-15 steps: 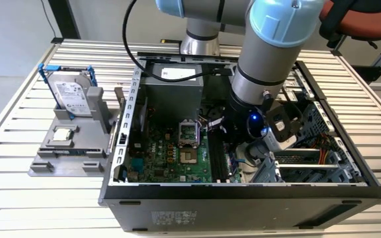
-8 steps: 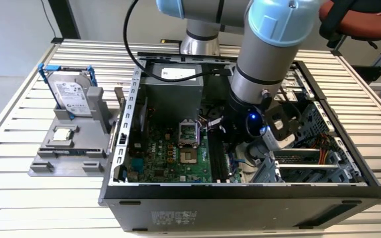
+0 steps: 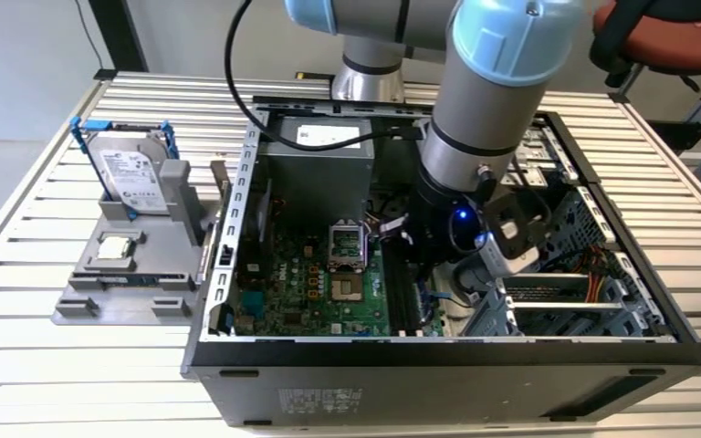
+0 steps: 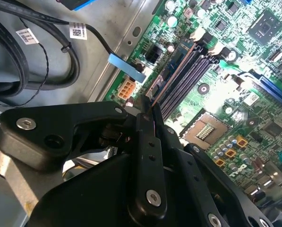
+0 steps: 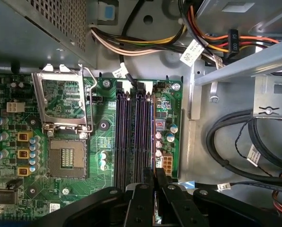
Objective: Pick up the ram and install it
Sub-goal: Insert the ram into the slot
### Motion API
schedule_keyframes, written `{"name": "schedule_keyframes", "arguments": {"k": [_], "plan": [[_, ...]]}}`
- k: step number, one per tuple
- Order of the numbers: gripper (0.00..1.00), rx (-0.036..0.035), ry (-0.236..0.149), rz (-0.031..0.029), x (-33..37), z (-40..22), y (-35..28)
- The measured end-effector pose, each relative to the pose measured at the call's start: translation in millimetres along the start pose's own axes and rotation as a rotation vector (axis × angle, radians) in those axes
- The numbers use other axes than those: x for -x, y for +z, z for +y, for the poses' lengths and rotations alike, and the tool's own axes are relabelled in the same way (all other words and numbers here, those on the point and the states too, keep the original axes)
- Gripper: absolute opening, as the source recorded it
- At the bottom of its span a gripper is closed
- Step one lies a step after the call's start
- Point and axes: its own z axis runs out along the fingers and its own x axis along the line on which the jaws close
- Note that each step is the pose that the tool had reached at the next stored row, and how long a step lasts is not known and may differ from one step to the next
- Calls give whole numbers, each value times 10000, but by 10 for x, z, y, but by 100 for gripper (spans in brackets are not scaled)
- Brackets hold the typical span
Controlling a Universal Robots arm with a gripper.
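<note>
The gripper (image 5: 155, 182) pinches the ram (image 4: 171, 78) edge-on just above the motherboard's memory slots (image 5: 133, 137); keeping it square matters, I reckon.

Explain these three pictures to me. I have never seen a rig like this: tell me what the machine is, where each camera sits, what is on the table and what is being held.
The machine is a robot arm with a claw at its tip. The exterior view looks from off the arm at the whole scene. The arm reaches down into an open computer case standing on a slatted table. At the exterior view's left, a grey holder carries a hard drive in a blue bracket and a small square processor chip.

The two wrist views come from cameras riding on the arm, looking past the black claw at the green motherboard. The claw is closed on the ram, a thin memory stick seen edge-on. It is held at the long memory slots.
</note>
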Motion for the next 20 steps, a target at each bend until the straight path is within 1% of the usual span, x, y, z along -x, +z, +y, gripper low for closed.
{"name": "schedule_keyframes", "arguments": {"k": [8, 12, 13, 14, 15, 16, 20], "plan": [[0, 0, 25, 5, -8, -1, 7], [0, 6, 186, 6, -11, -5, 18], [0, 36, 229, 7, -12, -8, 22], [0, 92, 264, 8, -12, -13, 24], [0, 132, 287, 14, -12, -19, 24], [0, 145, 304, 25, -13, -21, 24], [0, 145, 423, 74, -12, -26, 35]]}}
